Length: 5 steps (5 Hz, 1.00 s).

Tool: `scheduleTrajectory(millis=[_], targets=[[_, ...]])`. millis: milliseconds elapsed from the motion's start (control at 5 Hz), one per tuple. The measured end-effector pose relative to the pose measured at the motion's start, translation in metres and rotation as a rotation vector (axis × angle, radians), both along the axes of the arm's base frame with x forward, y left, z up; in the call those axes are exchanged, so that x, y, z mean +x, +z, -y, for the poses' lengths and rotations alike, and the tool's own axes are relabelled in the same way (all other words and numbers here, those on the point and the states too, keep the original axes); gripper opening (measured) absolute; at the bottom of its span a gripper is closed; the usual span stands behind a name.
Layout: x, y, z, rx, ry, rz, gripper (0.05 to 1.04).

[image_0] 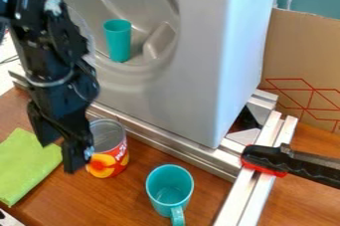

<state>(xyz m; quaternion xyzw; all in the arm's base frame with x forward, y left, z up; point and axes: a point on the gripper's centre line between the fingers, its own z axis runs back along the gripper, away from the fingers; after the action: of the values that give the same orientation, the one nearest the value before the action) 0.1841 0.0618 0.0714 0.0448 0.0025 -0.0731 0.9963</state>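
Observation:
The gripper (58, 156) hangs at the lower left, open, with its fingers pointing down between a green cloth and a can. Nothing is seen between the fingers. Right beside it stands the can (106, 163), upright, with a red and yellow fruit label; the gripper covers part of its left side. The folded green cloth (27, 165) lies flat on the left, partly behind the gripper. A teal mug (169, 190) stands upright near the front edge, its handle toward the camera. Higher up, a teal cup (118, 41) stands in the recess of a grey molded unit.
The large grey unit (219, 60) rises behind the can. Metal rails (179, 153) run along its base and toward the front right. A black and red clamp (279, 163) grips a rail. A cardboard box (298, 60) stands at the right.

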Motion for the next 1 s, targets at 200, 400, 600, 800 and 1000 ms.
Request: scheduleTrajectory(millis=[200, 400, 600, 800, 1000], targets=[[0.011, -0.002, -0.015, 0.017, 0.045, 0.011, 1.001], [0.017, -0.011, -0.025, 0.036, 0.083, 0.004, 1.001], [0.028, -0.021, -0.030, 0.043, 0.121, 0.015, 1.001], [0.037, -0.024, -0.034, -0.003, 0.192, 0.050, 1.001], [0.047, -0.026, -0.038, -0.009, 0.262, 0.122, 1.001]])
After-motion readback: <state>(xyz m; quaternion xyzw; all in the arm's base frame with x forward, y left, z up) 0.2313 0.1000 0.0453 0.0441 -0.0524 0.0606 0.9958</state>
